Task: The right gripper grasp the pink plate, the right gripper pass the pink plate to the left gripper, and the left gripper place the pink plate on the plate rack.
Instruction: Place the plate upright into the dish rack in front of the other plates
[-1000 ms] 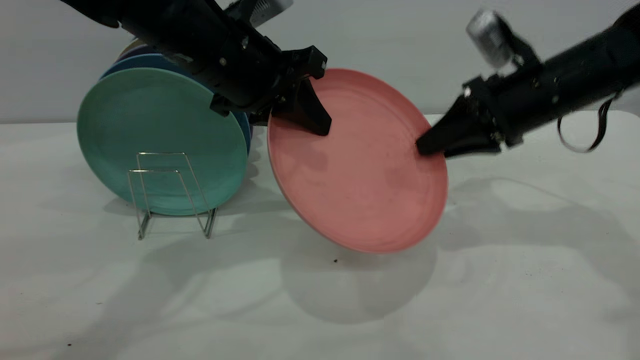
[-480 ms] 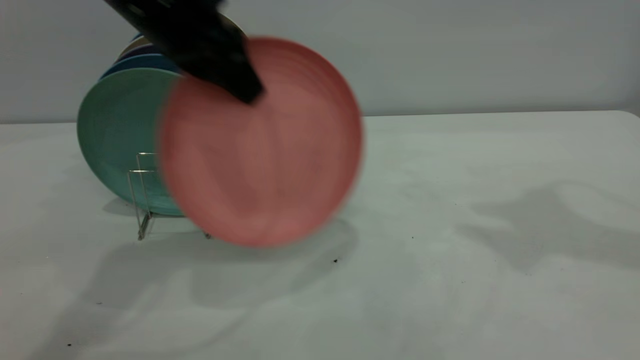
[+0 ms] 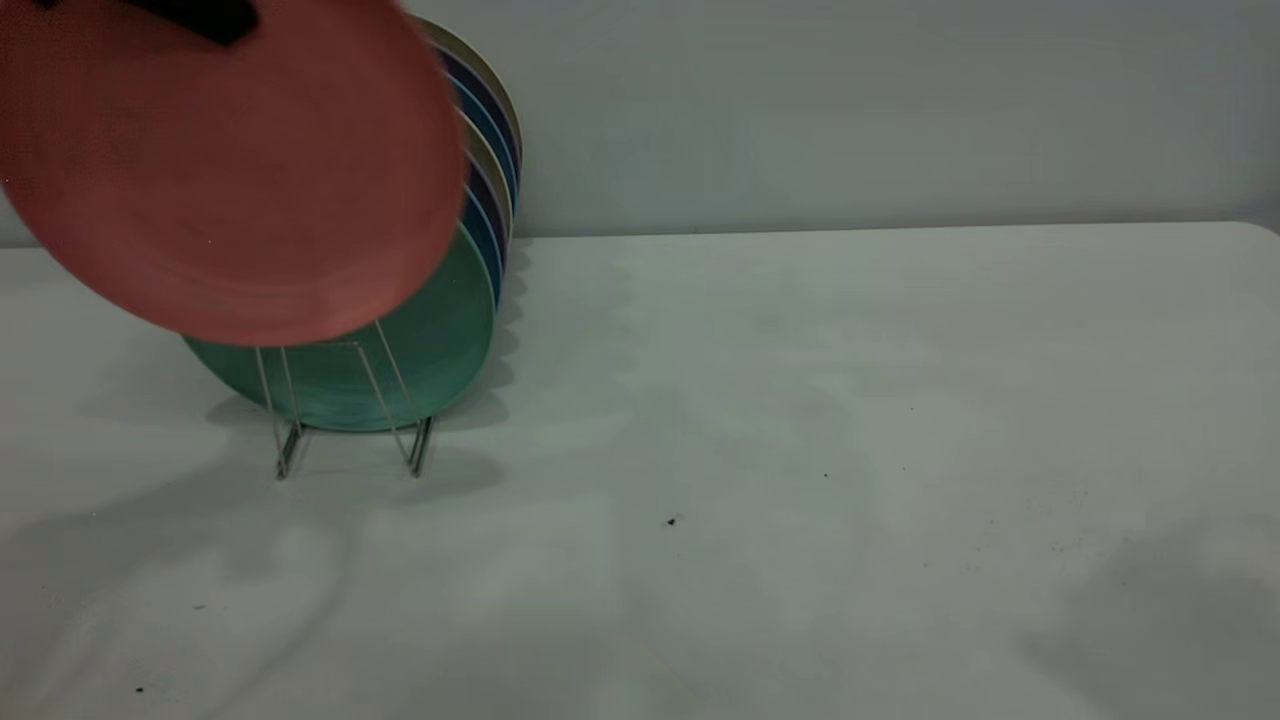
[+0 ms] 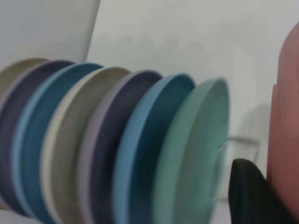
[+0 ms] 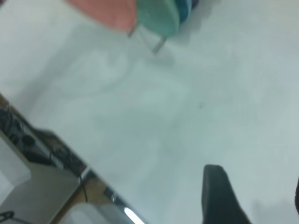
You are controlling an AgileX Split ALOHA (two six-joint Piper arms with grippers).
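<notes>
My left gripper [image 3: 205,15] is clamped on the upper rim of the pink plate [image 3: 230,170]; in the exterior view only a dark sliver of my claw shows at about 12 o'clock on the plate's edge. In my left wrist view one black finger [image 4: 250,196] lies flat against the plate's salmon edge, so my jaws are nearly closed, parted only by the thin rim pinched between them.

The pink plate is round, shallow and matte, with a low raised rim and faint concentric rings. I hold it up off the table [image 3: 800,450], tilted, in front of and above the plate rack [image 3: 345,410], and it overlaps the top of the teal-green plate [image 3: 430,350] standing there.

The rack is thin shiny silver wire with trapezoid loops. Behind the teal plate stands a row of blue, navy and beige plates [image 3: 490,130], upright and close together, their rims smooth and dull.

My right gripper [image 5: 252,200] is out of the exterior view. Its wrist view shows two black fingers well apart with nothing between them, above the pale, lightly speckled tabletop, far from the rack.
</notes>
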